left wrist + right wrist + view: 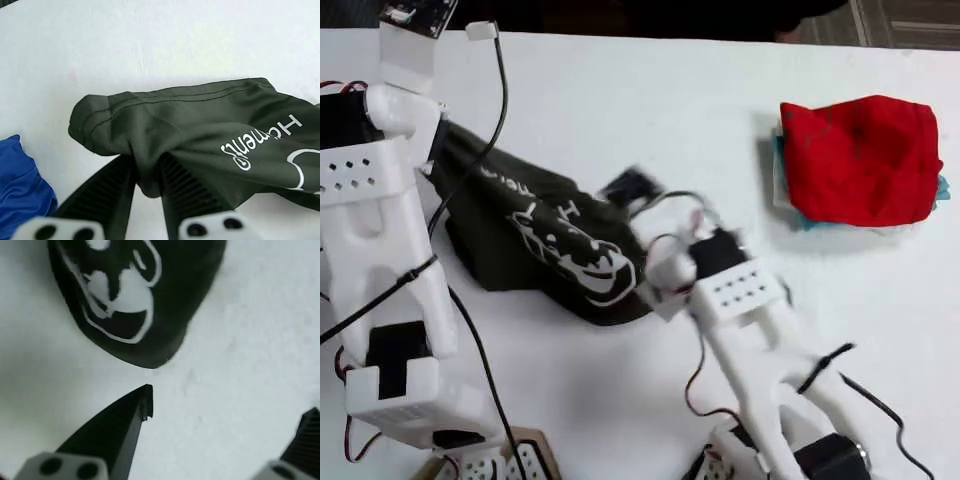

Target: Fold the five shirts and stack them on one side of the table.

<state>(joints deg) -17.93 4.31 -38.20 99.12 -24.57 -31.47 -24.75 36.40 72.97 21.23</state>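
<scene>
A dark olive shirt (545, 245) with a white graphic lies bunched on the white table (650, 90), left of centre. My left gripper (147, 182) is shut on a fold at that shirt's (200, 130) hem, at its far left end. My right gripper (225, 415) is open just off the shirt's (135, 300) rounded right end, with bare table between its fingers; in the high view it (633, 192) hovers beside the shirt's right edge. A folded red shirt (862, 158) tops a stack at the right side of the table.
A blue cloth (20, 187) lies beside my left gripper. Teal and white cloth edges (782, 170) stick out under the red shirt. The left arm's white body (380, 250) stands over the table's left side, with cables trailing across it.
</scene>
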